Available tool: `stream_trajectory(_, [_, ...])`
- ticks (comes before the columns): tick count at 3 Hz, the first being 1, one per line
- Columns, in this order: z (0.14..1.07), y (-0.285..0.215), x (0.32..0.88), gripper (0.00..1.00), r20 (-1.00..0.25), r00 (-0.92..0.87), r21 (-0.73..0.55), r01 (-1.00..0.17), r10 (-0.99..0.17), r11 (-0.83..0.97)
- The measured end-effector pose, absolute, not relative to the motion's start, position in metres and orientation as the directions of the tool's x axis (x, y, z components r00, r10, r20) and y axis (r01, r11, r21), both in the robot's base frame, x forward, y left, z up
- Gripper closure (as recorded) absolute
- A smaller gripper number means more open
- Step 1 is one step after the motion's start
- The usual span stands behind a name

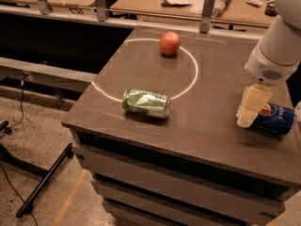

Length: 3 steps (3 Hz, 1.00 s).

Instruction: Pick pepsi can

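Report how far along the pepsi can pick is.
Done: the gripper is down at the pepsi can, which lies sideways on the table. In hand: lining up the grasp. Left: grasp and lift; the can is not yet raised.
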<state>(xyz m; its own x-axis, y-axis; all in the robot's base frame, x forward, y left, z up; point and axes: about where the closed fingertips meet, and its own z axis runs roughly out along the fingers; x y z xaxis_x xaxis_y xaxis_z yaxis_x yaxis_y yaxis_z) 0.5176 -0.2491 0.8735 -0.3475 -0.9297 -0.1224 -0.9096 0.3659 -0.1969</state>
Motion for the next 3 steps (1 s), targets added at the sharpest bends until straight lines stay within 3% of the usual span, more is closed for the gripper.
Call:
stream_trajectory(1, [0.872,-0.250,0.517,0.00,-0.121,-0.349,-0.195,-0.909,-0.929,0.367])
stream_trajectory(3, [0.848,-0.262,0.512,0.23,-0.099,-0.383,-0.143,-0.908,-0.919,0.394])
